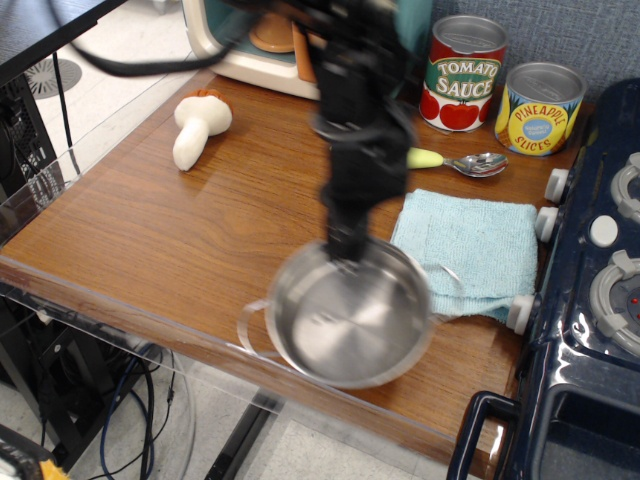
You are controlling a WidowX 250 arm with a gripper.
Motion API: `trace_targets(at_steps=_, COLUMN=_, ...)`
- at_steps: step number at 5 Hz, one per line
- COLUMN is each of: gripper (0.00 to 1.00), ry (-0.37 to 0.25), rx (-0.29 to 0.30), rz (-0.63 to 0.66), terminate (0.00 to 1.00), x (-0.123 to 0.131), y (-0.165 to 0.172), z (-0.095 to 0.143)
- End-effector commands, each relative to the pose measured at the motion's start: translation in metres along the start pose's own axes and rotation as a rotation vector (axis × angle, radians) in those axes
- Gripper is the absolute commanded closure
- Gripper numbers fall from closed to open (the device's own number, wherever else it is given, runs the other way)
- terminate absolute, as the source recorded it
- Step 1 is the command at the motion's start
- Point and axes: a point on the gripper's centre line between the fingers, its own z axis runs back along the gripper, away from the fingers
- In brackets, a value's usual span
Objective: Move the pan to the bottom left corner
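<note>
Gripper [347, 258] points straight down from the blurred arm [352, 120] and is clamped on the far rim of the pan [350, 318]. Motion blur smears both. Pan sits over the front edge of the table [180, 240], near its middle, with one wire handle [250, 325] toward the left and the other overlapping the blue cloth [470, 245] on the right. Bottom left corner [30, 262] is well apart from the pan. Behind stand a tomato can [462, 75], a pineapple can [540, 108], a spoon [478, 162] and a toy mushroom [198, 126].
</note>
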Motion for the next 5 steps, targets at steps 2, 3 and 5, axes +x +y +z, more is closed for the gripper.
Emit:
trace_targets(at_steps=2, gripper=1.00, ry=0.018, rx=0.046, rz=0.327, terminate=0.00, x=-0.090, y=0.056, z=0.029)
trace_targets(at_steps=3, gripper=1.00, ry=0.059, rx=0.037, rz=0.422, terminate=0.00, x=-0.120, y=0.067, z=0.030)
trace_targets(at_steps=5, gripper=1.00, ry=0.150, rx=0.022, rz=0.559, terminate=0.00, x=-0.170, y=0.080, z=0.020)
